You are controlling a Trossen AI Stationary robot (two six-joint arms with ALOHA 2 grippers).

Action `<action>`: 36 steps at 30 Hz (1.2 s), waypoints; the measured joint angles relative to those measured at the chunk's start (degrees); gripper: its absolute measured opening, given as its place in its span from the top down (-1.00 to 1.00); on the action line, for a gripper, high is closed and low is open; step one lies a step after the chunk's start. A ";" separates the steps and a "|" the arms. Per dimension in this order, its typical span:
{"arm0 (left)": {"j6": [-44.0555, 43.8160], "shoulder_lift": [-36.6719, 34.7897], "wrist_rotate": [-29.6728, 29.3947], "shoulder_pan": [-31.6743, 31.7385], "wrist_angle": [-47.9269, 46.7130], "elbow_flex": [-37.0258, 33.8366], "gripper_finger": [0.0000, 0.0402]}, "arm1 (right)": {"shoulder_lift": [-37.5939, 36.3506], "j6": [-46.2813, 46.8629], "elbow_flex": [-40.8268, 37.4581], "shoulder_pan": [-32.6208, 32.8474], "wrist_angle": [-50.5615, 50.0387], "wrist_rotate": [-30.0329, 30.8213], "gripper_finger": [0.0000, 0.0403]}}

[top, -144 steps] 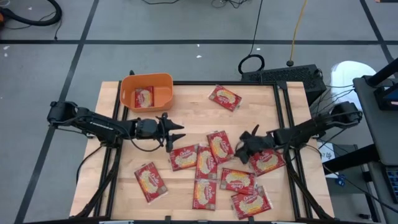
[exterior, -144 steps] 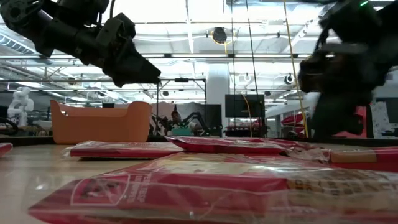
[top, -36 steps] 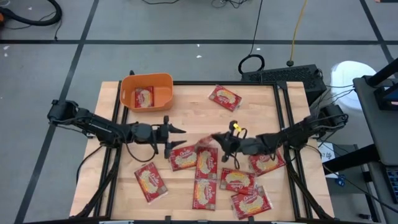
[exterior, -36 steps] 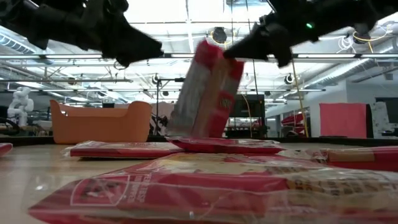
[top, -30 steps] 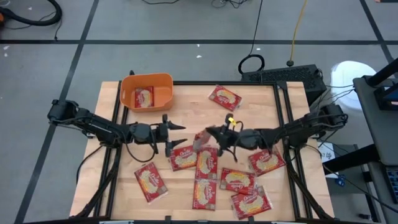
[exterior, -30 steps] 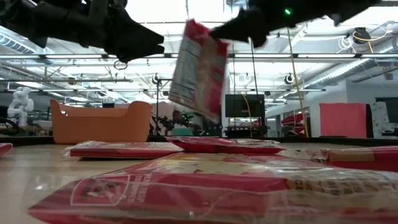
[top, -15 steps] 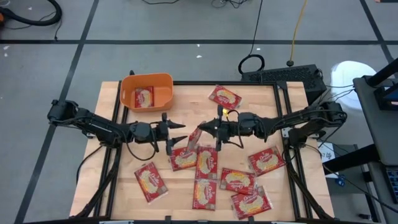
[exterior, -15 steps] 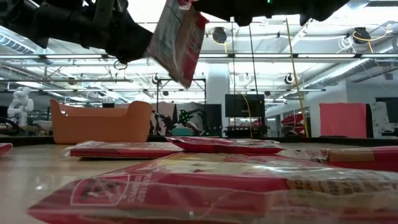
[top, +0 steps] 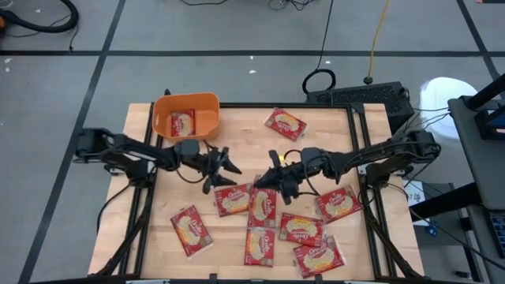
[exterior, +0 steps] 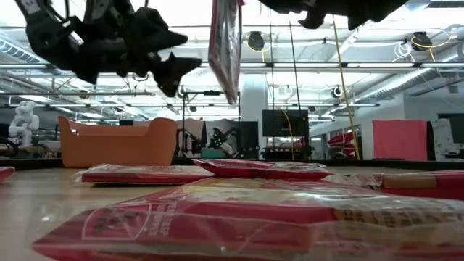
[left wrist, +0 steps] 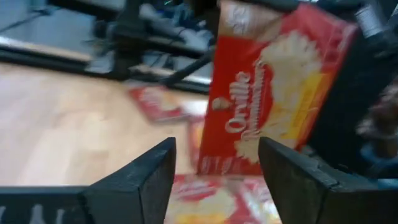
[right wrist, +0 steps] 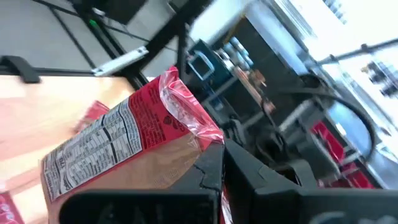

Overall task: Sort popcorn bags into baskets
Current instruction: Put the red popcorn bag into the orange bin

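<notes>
The wooden counter (top: 158,229) carries the orange basket (top: 187,115) at its far left corner, behind the left tool, with one popcorn bag already inside it. The loose popcorn bags (top: 272,225) lie flat in a cluster below and to the right of both tools, and one more lies apart at the far edge.

The left tool (top: 219,167) hangs above the counter's middle with its two fingers spread wide and nothing between them. The right tool (top: 272,180) faces it from close by, clamped shut on the edge of the held bag (top: 262,211).

The relation that counts is this: the held bag hangs in the air directly ahead of the left tool's open gap, just beside its fingertips and not yet between them. In the low view its long axis runs nearly upright; the left wrist view shows its printed face turned towards the left tool. The left tool is the nearer one to the basket, so a hand-over looks likely.

Compared with a second ago, the right tool has lifted the bag higher above the cluster, the bag has swung from a slant to near vertical, and the left tool has moved up to meet it.
</notes>
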 joint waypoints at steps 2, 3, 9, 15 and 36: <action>-2.20 3.67 0.55 -0.05 6.98 0.00 -0.28 | 0.00 -0.09 0.00 0.03 0.18 -0.10 1.00; -3.27 5.53 0.53 -0.03 10.06 0.02 -0.32 | 0.00 -0.03 0.00 0.09 0.45 -0.16 1.00; -6.76 14.84 0.54 -0.37 23.41 1.34 -0.61 | 0.00 -1.61 0.00 0.35 2.89 -4.10 1.00; -8.06 21.93 6.58 -2.66 28.62 9.17 -0.71 | 0.00 -2.95 0.00 0.27 5.15 -6.09 1.00; -5.81 31.69 20.04 -7.06 28.64 20.74 -0.16 | 0.00 -3.98 -0.07 -1.01 1.58 -7.72 1.00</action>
